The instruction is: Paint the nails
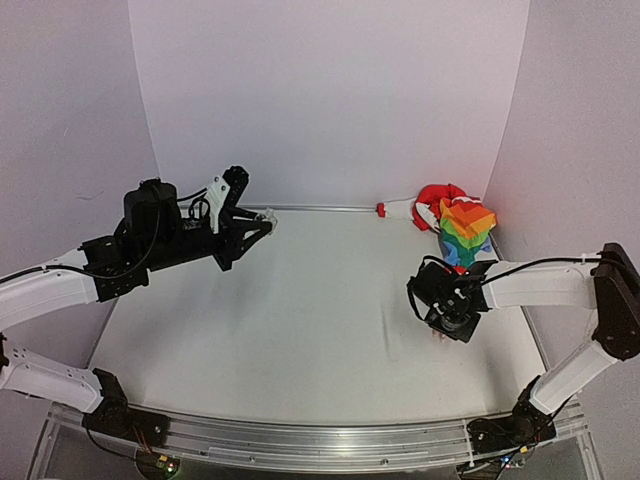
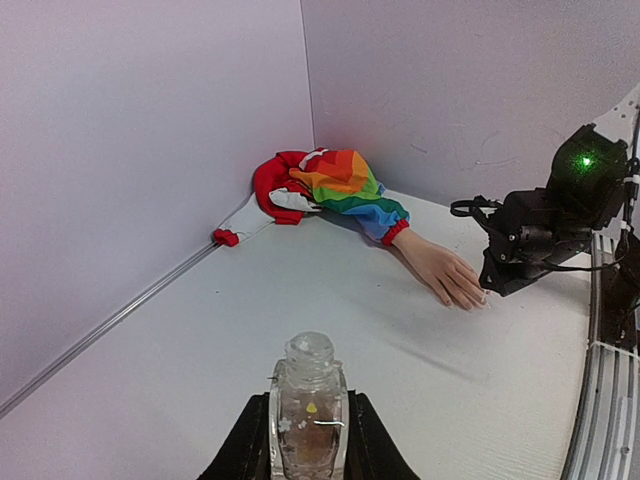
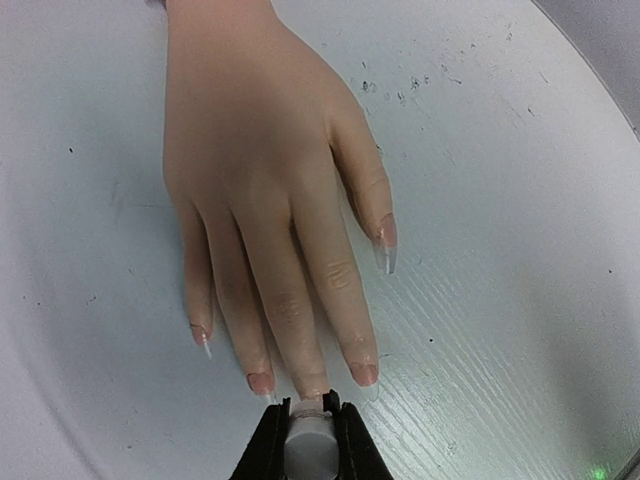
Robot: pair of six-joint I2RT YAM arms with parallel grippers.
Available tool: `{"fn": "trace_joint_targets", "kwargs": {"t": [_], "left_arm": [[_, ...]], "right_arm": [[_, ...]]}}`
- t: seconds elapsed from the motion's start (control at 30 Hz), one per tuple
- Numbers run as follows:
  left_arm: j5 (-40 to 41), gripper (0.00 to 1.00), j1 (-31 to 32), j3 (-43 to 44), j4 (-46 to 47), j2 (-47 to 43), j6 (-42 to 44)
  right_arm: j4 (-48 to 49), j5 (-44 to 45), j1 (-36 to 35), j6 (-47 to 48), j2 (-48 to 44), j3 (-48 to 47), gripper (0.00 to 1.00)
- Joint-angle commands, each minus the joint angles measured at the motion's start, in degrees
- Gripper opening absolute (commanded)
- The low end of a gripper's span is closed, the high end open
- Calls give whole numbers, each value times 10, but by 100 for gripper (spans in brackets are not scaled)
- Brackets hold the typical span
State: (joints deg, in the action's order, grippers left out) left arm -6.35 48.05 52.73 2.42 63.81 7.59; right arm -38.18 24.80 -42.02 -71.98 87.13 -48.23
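The fake hand (image 3: 265, 170) lies palm down on the white table (image 1: 300, 320) at the far right, fingers spread and pointing toward the arms' side. Its rainbow sleeve (image 2: 345, 185) is bunched into the back corner, and the red cuff (image 2: 397, 233) sits at the wrist. The nails (image 3: 365, 373) are long, pale and glossy. From the right wrist view five show, one on each fingertip, and the one on the outermost finger at right looks clear and pointed. The right pincer (image 3: 303, 430) hangs low over the fingertips, its jaws clamped on a small grey cylinder (image 3: 305, 445). The front end of the cylinder meets the tip of the middle finger, right at its nail. It is probably the brush handle, though any bristles are hidden beneath it. The left pincer (image 2: 310, 440) is raised above the table's far left, well apart from the hand. Its jaws are closed on a small clear bottle (image 2: 310, 400), which stands upright between them. The bottle has a faceted glass top and brownish liquid in its lower part. In the overhead view the right arm reaches in from the right edge and its wrist covers most of the hand.
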Motion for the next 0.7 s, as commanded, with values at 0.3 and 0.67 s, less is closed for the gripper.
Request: {"fn": "trace_joint_targets", "kwargs": {"t": [0.3,0.67], "left_arm": [[-4,0,-3,8,14,-15,7],[-5,0,-3,9,14,-15,7]], "right_arm": [[-15,9,4,-9,4,-4,0],[-16,0,4,-8,-1,10,0]]}}
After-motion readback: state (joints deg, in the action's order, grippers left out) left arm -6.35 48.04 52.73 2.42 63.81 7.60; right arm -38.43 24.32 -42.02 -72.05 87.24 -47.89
